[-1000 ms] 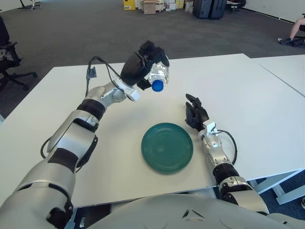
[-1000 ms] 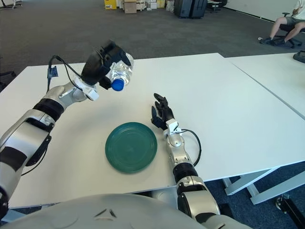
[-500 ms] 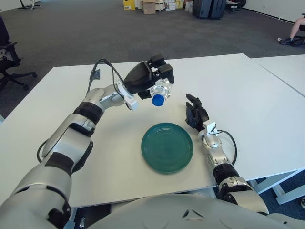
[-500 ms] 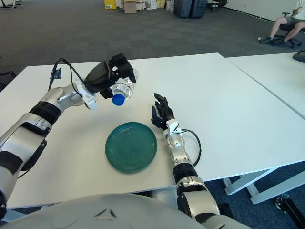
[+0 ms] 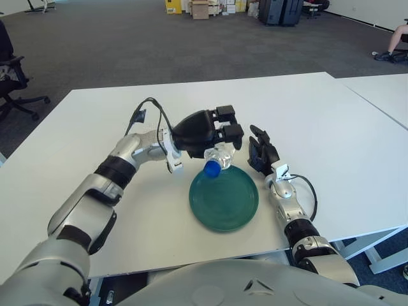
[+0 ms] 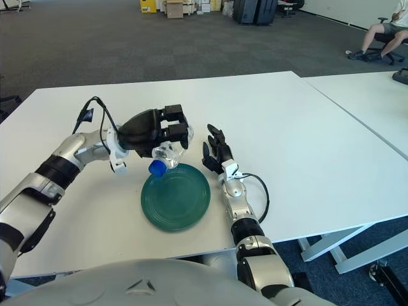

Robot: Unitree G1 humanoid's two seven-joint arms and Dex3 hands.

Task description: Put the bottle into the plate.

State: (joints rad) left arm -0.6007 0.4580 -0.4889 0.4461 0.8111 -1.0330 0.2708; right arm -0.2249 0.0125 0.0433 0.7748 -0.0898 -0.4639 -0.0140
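Left eye view: bottle (image 5: 218, 159) is held in the left hand (image 5: 207, 132), fingers curled over its clear body from above. Bottle is carried tilted, blue cap (image 5: 211, 169) pointing down and toward the robot, so the cap end leads into the plate (image 5: 224, 197). Cap is seen over the plate's far-left rim; whether it touches the rim cannot be told. Bottle body is mostly hidden under the hand, and it is judged that the bottle is not yet resting on the plate.

Plate lies flat on the white bench (image 5: 319, 121), close to the near edge, between the two forearms. That spot is judged to suit a short reach from either side.

Left arm is stretched from the lower left across the bench, forearm low, wrist turned so the palm faces down over the bottle. A black cable is looped above the wrist.

Right hand (image 5: 261, 152) is parked just beside the plate's right side, forearm lying on the bench, fingers pointing away from the robot, loosely extended, nothing held.

Step in hand is judged as lowering for release; a roll off the shallow plate is a risk.
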